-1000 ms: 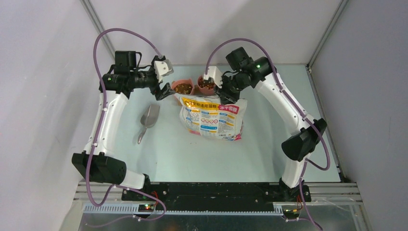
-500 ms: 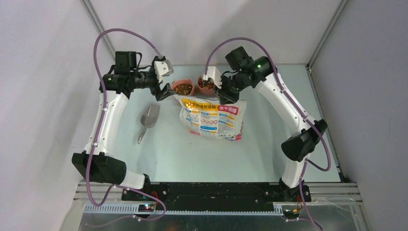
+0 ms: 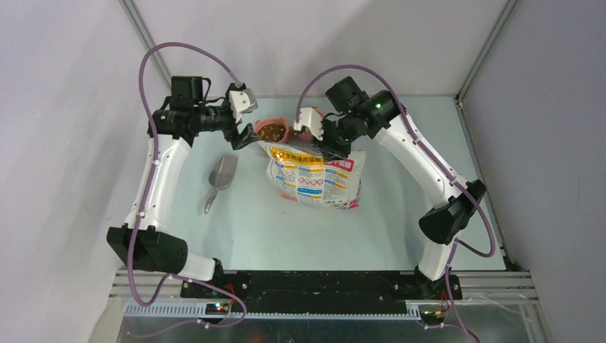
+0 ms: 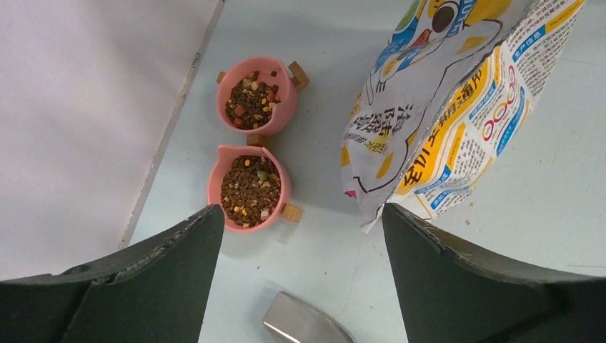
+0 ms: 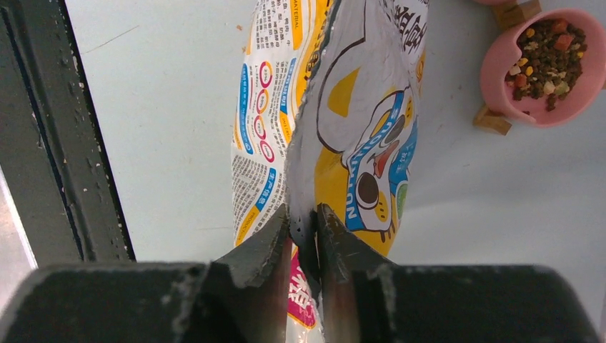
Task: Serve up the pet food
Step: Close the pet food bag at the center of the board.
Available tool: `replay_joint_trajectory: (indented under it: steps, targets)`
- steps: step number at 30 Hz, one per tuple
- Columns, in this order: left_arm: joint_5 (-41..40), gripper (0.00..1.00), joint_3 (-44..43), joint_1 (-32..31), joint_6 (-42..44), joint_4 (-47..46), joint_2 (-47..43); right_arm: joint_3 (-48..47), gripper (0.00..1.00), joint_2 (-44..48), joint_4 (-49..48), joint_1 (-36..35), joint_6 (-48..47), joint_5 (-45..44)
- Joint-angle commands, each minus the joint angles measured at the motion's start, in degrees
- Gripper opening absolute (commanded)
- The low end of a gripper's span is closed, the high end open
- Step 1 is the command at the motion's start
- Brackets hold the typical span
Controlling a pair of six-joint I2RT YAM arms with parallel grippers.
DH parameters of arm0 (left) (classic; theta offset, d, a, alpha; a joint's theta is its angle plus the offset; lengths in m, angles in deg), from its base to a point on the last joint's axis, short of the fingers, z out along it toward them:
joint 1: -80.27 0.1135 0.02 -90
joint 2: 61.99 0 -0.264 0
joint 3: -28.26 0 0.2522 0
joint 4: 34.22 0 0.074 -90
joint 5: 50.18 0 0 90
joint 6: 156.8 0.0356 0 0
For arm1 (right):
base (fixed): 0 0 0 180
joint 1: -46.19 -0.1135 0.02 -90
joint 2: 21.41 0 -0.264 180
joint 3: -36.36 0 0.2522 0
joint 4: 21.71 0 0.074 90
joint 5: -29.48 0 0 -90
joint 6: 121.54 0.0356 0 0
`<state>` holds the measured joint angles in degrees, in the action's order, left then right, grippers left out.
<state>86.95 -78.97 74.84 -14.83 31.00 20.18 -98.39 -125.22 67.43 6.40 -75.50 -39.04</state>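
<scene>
The pet food (image 4: pixel 249 187) is brown kibble filling two pink bowls, the near one (image 4: pixel 218 196) and the far one (image 4: pixel 282 107), at the back of the table. One bowl of it shows in the top view (image 3: pixel 272 131); the other is mostly hidden under my right wrist. My right gripper (image 5: pixel 304 218) is shut on the top edge of the printed cat-picture bag (image 5: pixel 357 128), which stands just in front of the bowls (image 3: pixel 314 175). My left gripper (image 4: pixel 300 214) is open and empty, hovering beside the left bowl (image 3: pixel 243 137).
A grey metal scoop (image 3: pixel 220 177) lies on the table left of the bag, below my left gripper (image 4: pixel 304 325). One bowl with kibble (image 5: pixel 547 43) shows in the right wrist view. The back wall runs right behind the bowls.
My right gripper still holds the bag's top edge and its wrist now covers the right bowl. The left arm has not moved.
</scene>
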Motion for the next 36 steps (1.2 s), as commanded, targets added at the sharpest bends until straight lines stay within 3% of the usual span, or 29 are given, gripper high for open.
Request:
replay_joint_trajectory:
  steps: [1, 6, 14, 18, 21, 24, 25, 27, 30, 33, 36]
  targets:
    - [1.7, 0.88, 0.3, 0.1, -0.7, -1.4, -0.3, 0.9, 0.19, 2.6, -0.7, -1.2, -0.4, -0.3]
    - [1.8, 0.88, 0.3, 0.2, -0.6, -1.3, -0.3, 0.9, 0.0, 2.4, -2.8, -1.3, -0.1, -3.4]
    - [2.8, 0.89, 1.0, 0.2, -4.0, -4.5, -0.4, -1.7, 0.0, 1.8, -5.6, -0.6, 1.2, -3.1]
    - [-4.0, 0.92, 1.6, 0.2, -17.5, -14.2, -0.9, -2.0, 0.34, 3.6, -7.6, 0.7, 4.4, -2.5]
    - [-15.9, 0.99, 0.9, 0.5, -30.3, -22.4, -1.0, -0.3, 0.4, 7.3, -10.9, 2.3, 7.5, -0.7]
    - [-27.0, 1.0, -0.6, 1.3, -38.8, -26.7, -1.1, 3.7, 0.43, 12.2, -16.2, 5.0, 12.7, 1.5]
    - [-32.8, 1.0, -1.0, 1.5, -42.1, -28.1, -1.2, 7.0, 0.43, 15.2, -20.4, 5.8, 13.9, 1.8]
    - [-36.7, 1.0, -1.6, 2.1, -44.8, -29.2, -1.8, 13.6, 0.43, 20.4, -28.6, 8.4, 20.0, 2.1]
    - [-34.4, 1.0, -1.5, 4.7, -47.0, -30.0, -2.8, 23.9, 0.4, 28.4, -39.0, 14.4, 33.8, 2.3]
    - [-22.1, 0.99, -1.0, 9.3, -54.8, -33.5, -3.2, 30.5, 0.39, 32.9, -45.9, 19.6, 43.7, 3.1]
    - [-15.3, 0.95, 0.5, 9.4, -60.3, -38.2, -4.1, 38.3, 0.39, 37.8, -48.5, 22.0, 48.5, 5.2]
